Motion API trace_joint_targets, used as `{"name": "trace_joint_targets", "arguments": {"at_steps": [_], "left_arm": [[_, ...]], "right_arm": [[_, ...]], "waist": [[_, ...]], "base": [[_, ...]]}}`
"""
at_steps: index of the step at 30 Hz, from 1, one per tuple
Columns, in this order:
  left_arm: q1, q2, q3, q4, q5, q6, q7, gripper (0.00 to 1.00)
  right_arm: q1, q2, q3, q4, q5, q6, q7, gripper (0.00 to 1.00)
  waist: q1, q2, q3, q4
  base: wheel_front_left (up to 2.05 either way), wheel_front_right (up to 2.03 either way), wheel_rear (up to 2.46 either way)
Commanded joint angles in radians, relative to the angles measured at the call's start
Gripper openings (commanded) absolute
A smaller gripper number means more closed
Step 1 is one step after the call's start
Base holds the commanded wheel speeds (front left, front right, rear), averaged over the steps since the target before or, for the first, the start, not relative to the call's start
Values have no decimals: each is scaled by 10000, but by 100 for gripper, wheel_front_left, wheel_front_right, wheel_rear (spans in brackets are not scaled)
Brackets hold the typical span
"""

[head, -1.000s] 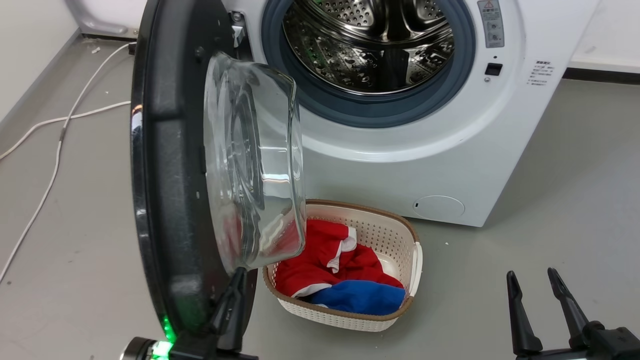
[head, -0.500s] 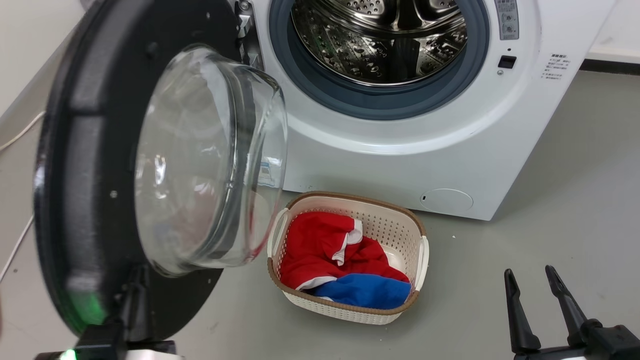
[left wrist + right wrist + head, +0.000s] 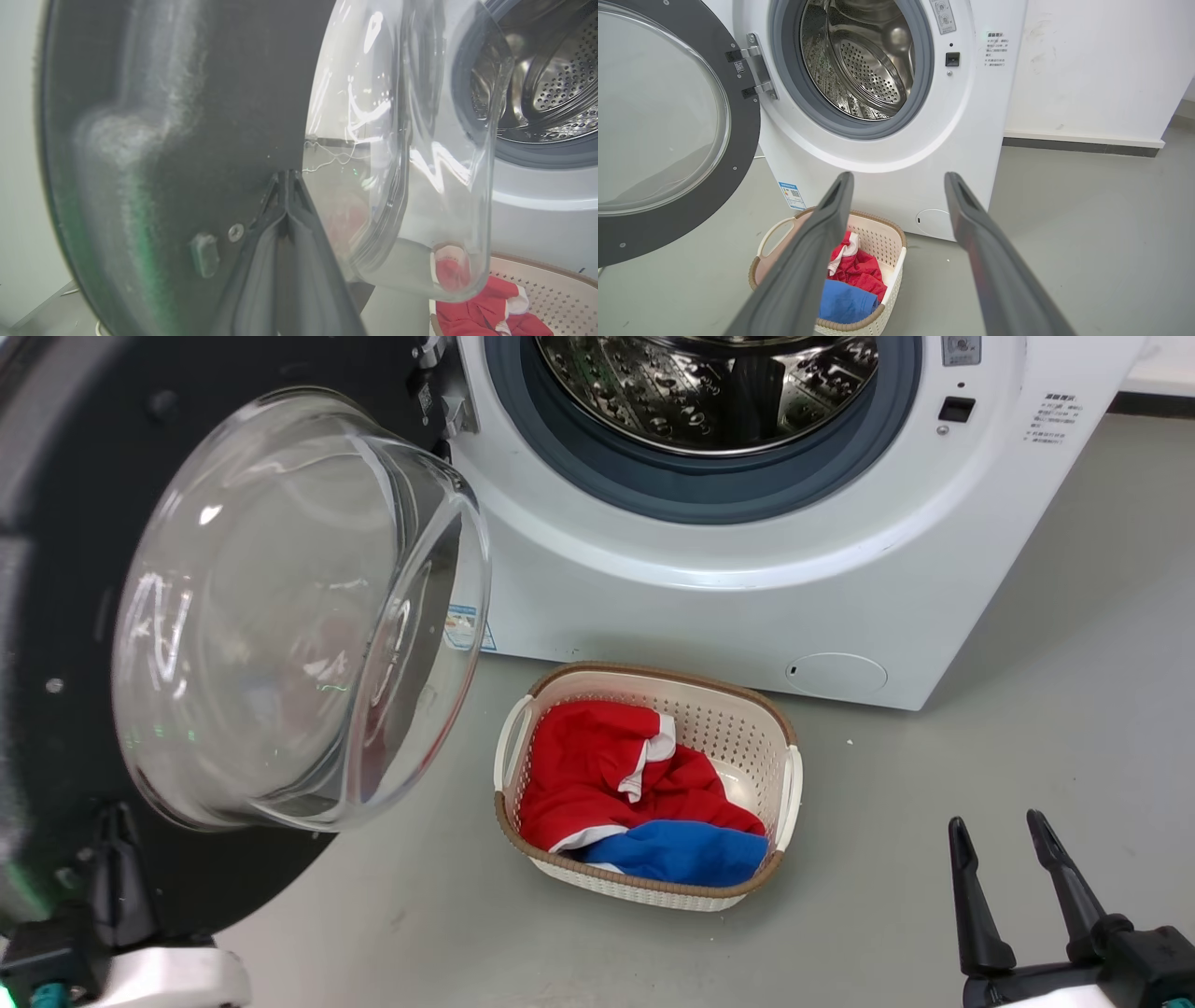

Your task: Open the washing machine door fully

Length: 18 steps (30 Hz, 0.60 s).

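Lower centre: laundry basket (image 3: 653,670) of clothes (image 3: 588,765) before the washing machine (image 3: 709,607), beside the washing machine door (image 3: 56,569). I see left gripper (image 3: 285,173) fingers together against the door, right gripper (image 3: 994,818) spread.

Views: three, all facing the machine (image 3: 709,607).
Head: high, looking down. Left wrist: tight against door (image 3: 187,116). Right wrist: low, farther back. All share door, basket (image 3: 724,747).

The washing machine door (image 3: 56,569) runs off the left edge.
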Motion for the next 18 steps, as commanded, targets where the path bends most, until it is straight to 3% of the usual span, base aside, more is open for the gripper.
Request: {"name": "trace_joint_targets", "arguments": {"at_steps": [1,18], "left_arm": [[-199,74,251,65,-42,91,22,0],[-1497,421,2339,1238,-266,-349,24,0]], "right_arm": [[-113,21,-19,-21,-72,-2,-18,100],[-489,21,-25,-106,-264,-2,-18,100]], "waist": [[0,-1,66,1],[0,-1,752,-231]], "base": [[0,0,0],[0,0,0]]}}
